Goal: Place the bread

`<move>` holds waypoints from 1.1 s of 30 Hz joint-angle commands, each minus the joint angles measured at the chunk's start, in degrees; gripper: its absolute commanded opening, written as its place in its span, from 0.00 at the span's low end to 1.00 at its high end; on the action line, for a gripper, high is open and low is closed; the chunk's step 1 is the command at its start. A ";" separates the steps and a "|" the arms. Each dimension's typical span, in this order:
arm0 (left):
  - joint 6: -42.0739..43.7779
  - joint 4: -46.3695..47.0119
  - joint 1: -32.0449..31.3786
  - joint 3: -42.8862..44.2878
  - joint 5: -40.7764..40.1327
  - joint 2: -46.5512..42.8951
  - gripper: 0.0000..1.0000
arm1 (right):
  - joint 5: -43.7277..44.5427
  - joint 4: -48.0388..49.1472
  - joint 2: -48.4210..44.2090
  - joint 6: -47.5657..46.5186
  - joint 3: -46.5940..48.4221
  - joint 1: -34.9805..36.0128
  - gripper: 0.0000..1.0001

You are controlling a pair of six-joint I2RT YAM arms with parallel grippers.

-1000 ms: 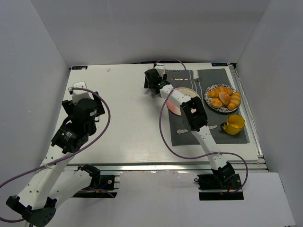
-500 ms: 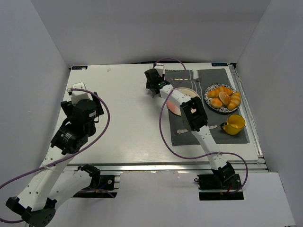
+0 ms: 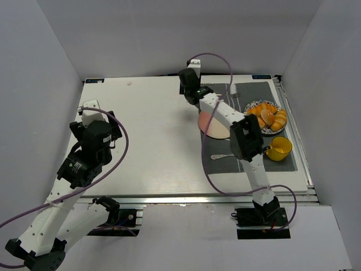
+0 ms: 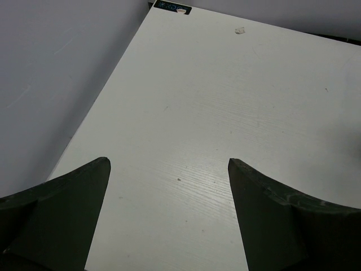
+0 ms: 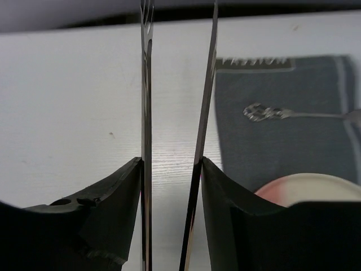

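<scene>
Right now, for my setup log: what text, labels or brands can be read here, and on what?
"PASSION", roughly, blurred: label on the grey placemat.
Blue sticker on the far edge of the table: print too small to read.
Second blue sticker at the far right corner: too small to read.
Metal tongs: no text visible.

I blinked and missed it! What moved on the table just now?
The right arm swung its fingers toward the far edge and slightly right, uncovering more pink plate. They grip thin metal strips. The left arm slid slightly nearer. Bread rolls, yellow cup and spoon stayed put.
</scene>
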 commanded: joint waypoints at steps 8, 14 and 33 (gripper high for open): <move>-0.78 -1.97 -0.28 5.29 5.28 -2.39 0.96 | 8.07 -4.31 -34.85 -2.46 -17.47 -0.35 0.51; 0.19 -4.34 -0.19 6.27 10.47 -2.74 0.96 | 8.60 -15.30 -50.50 0.70 -25.90 -4.56 0.51; -0.25 -6.28 -0.28 8.02 13.64 -1.86 0.96 | -13.81 -29.02 -58.88 -2.45 -35.41 -28.20 0.50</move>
